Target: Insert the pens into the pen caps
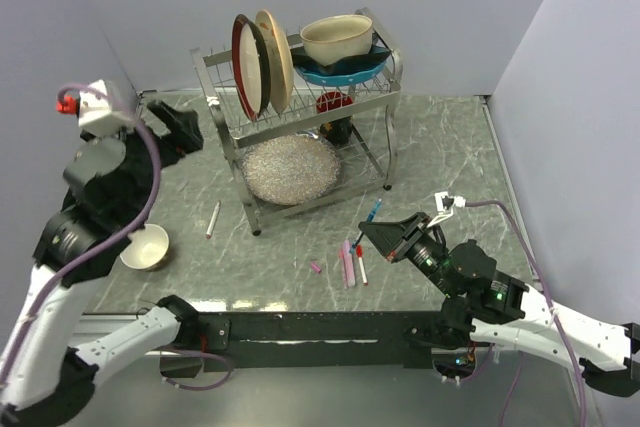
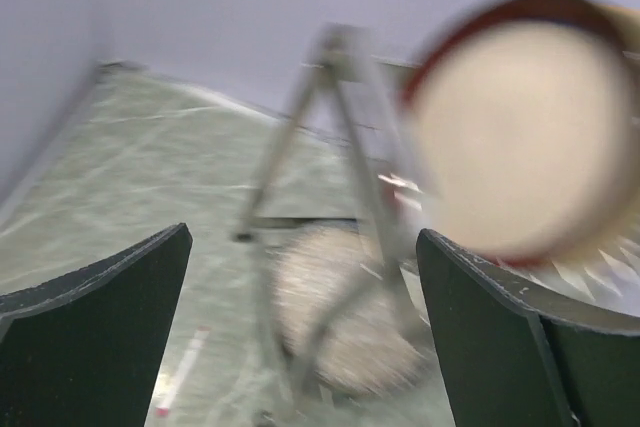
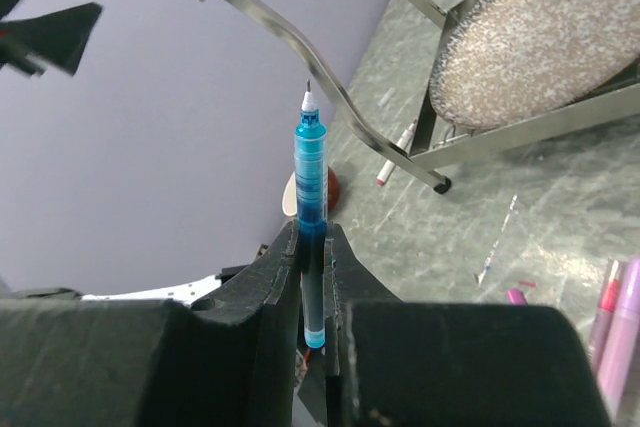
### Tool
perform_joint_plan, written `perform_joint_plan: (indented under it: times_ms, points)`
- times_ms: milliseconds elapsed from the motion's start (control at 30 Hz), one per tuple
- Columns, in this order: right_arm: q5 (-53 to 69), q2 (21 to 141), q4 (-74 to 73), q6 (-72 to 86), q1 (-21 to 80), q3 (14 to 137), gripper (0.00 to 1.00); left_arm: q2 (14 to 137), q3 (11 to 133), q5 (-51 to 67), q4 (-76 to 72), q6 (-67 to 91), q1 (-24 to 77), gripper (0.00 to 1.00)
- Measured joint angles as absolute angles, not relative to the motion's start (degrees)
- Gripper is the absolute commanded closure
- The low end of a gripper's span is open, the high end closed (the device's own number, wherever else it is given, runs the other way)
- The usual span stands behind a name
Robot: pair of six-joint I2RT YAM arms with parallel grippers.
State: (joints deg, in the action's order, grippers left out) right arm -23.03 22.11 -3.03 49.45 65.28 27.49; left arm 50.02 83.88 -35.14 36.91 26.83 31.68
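Nearest us, the right gripper point(image 3: 312, 232) is clamped on a blue pen point(image 3: 311, 172), its nib pointing away from the wrist. On the desk point(image 1: 450, 147) just beside that gripper, a pink pen point(image 1: 347, 262) and a white pen with a red end point(image 1: 360, 267) lie side by side. A small pink cap point(image 1: 315, 268) lies near them. Further left, another whitish pen point(image 1: 213, 219) lies near a small bowl point(image 1: 146, 247). Beyond stands the dish rack point(image 1: 300, 112), loaded with plates and bowls. At far left the left gripper point(image 2: 305, 235) hovers with its fingers wide apart and holding nothing. Its view is blurred, and probably faces the rack.
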Motion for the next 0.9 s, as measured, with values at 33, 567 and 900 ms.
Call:
perform_joint_plan:
  times_ms: [33, 567, 900]
  points:
    - [-23.03, 21.71, -3.64, 49.45, 65.28, 27.49, 1.0, 51.37, 83.7, -34.39, 36.67, 26.65, 27.66, 0.01]
    - [-24.38, 13.74, -8.67, 49.3, 65.25, 26.68, 1.0, 72.69, 66.87, -13.08, 29.04, 31.99, -11.05, 0.19]
    - [-26.3, 14.2, -11.49, 45.06, 65.28, 27.42, 1.0, 76.18, 58.02, -11.49, 23.83, 58.33, -11.7, 0.22]
